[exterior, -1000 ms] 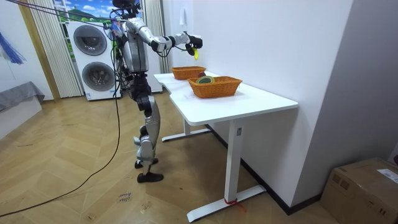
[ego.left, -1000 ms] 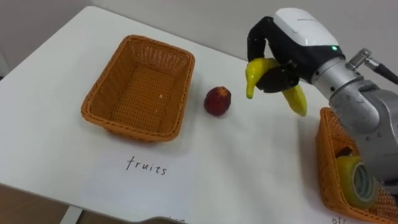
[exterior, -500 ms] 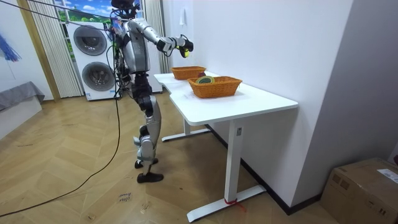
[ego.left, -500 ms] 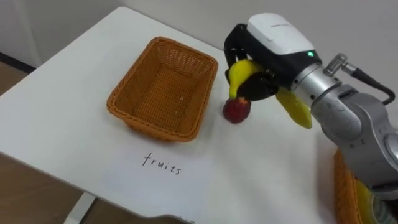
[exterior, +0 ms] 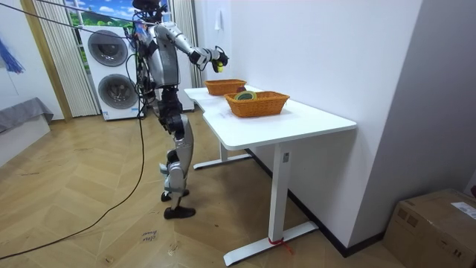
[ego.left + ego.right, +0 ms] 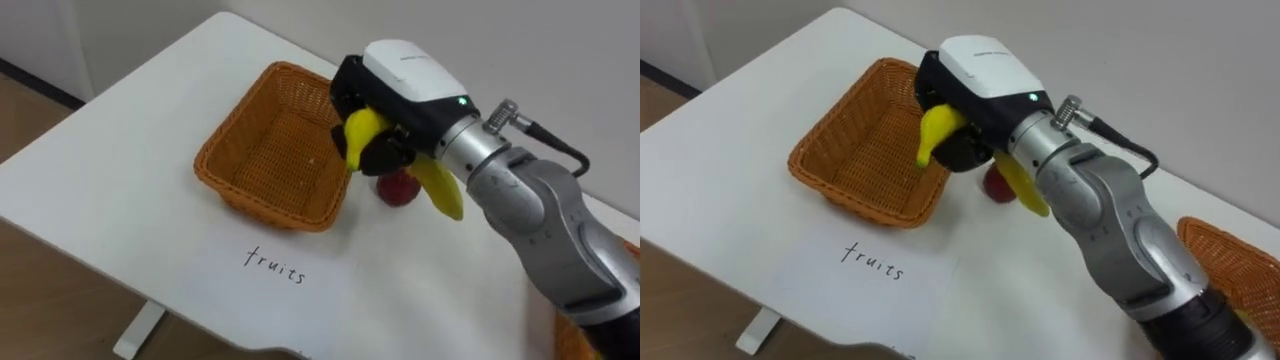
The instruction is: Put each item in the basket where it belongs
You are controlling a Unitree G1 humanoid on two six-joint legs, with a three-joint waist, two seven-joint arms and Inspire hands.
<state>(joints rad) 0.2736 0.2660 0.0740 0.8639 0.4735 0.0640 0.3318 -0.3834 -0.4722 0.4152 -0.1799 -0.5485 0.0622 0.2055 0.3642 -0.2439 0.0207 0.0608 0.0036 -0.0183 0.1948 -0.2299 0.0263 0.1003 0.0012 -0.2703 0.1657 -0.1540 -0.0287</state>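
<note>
Banana's almost home: the right hand [image 6: 402,78] is now at the fruit basket's edge

A second ago the hand and its load hung on the far side of the red fruit [image 6: 400,188]. It has since swung across, relative to the fruit, and now sits over the right rim of the fruit basket [image 6: 262,203], with its fingers curled tight around the banana [image 6: 441,190]. So I'd say the carry is basically done and the drop is what's left. The banana is up in the air, not touching the surface [image 6: 120,150]. Its long axis runs diagonally: one end pokes over the basket rim, and the other trails down toward the robot's right, above the red fruit. It looks like it needs a bit more travel left so the whole thing lands inside. The basket is still empty, and the red fruit sits just beside it on the surface.
</note>
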